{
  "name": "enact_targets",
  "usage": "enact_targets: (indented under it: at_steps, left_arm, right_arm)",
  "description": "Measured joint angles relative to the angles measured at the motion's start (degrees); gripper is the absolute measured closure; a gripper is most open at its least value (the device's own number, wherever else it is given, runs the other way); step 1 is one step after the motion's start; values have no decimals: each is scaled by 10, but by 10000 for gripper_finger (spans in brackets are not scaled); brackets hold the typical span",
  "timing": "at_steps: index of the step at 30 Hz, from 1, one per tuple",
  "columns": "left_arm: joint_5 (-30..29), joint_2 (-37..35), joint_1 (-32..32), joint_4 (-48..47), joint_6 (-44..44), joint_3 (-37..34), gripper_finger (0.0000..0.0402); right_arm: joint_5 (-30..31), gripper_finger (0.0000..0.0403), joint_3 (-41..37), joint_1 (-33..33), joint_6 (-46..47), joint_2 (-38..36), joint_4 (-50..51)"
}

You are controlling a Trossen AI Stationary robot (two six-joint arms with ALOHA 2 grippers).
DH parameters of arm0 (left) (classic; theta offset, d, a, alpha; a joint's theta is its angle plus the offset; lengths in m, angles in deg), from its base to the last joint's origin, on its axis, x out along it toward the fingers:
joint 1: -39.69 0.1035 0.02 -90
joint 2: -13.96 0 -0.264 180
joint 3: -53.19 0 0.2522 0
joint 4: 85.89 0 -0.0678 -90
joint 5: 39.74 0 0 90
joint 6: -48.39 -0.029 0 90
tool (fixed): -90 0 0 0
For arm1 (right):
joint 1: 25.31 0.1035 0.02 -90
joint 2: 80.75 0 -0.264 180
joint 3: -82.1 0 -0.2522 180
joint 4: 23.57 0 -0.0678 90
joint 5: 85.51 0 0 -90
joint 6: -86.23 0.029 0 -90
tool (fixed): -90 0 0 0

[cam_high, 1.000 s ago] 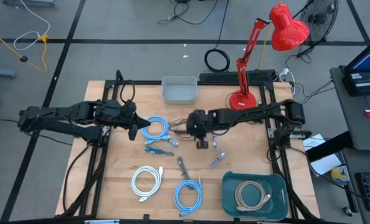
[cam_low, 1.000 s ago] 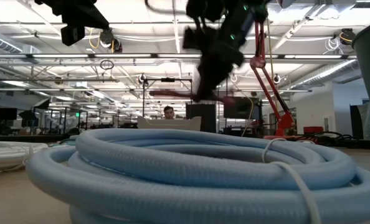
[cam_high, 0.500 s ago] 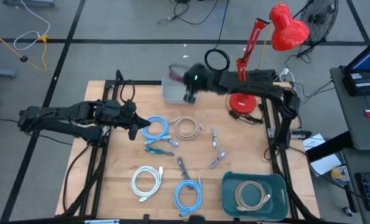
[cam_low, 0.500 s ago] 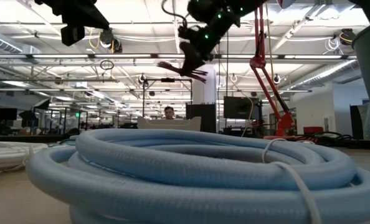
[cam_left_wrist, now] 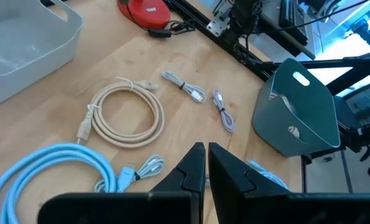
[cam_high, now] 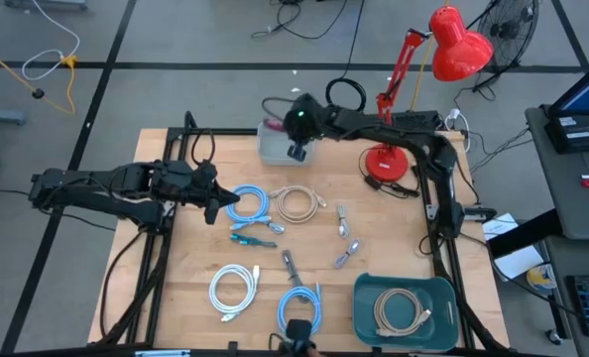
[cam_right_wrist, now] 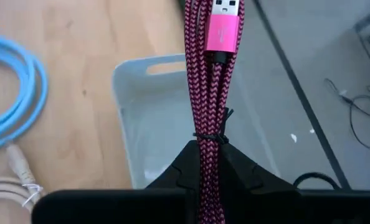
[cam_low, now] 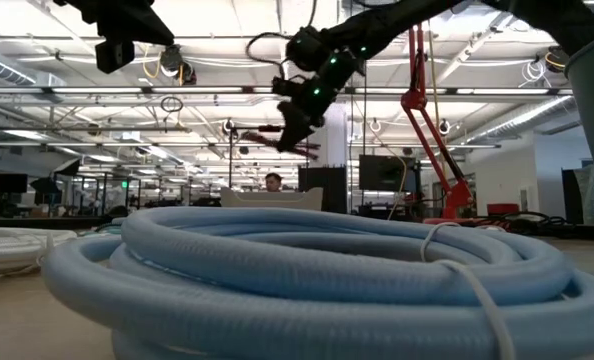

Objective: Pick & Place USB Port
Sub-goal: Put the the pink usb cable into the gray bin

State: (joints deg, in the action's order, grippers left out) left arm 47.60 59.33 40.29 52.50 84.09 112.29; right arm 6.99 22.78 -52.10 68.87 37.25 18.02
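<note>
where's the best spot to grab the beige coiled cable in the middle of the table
Grip the beige coiled cable across one side of its loop, coming straight down. It lies flat, clear of the blue cable; a claw finger can drop into the open centre. This is a judgement.

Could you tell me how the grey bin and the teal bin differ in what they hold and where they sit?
The grey bin sits at the table's far edge; the teal bin sits at the near right corner. The grey bin looks empty, while the teal bin holds a coiled beige cable. The right gripper, shut on the pink braided USB cable, is above the grey bin; nothing is above the teal one.
</note>
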Motion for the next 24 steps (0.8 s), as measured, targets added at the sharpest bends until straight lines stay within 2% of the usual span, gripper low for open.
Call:
enact_targets:
  at_steps: [4, 10, 18, 24]
  left_arm:
    - [0, 0, 0, -6, 10, 0, 380]
    - [-2, 0, -17, -9, 24, 0, 380]
    - [-28, 0, -58, -12, 50, 0, 380]
    - [-53, 0, -80, -12, 62, 0, 380]
  right_arm:
    - [0, 373, 44, 13, -40, 44, 42]
    - [-18, 382, 51, 14, -55, 83, 73]
    - [-27, 373, 48, 15, -62, 88, 61]
    - [-26, 382, 47, 14, -71, 87, 77]
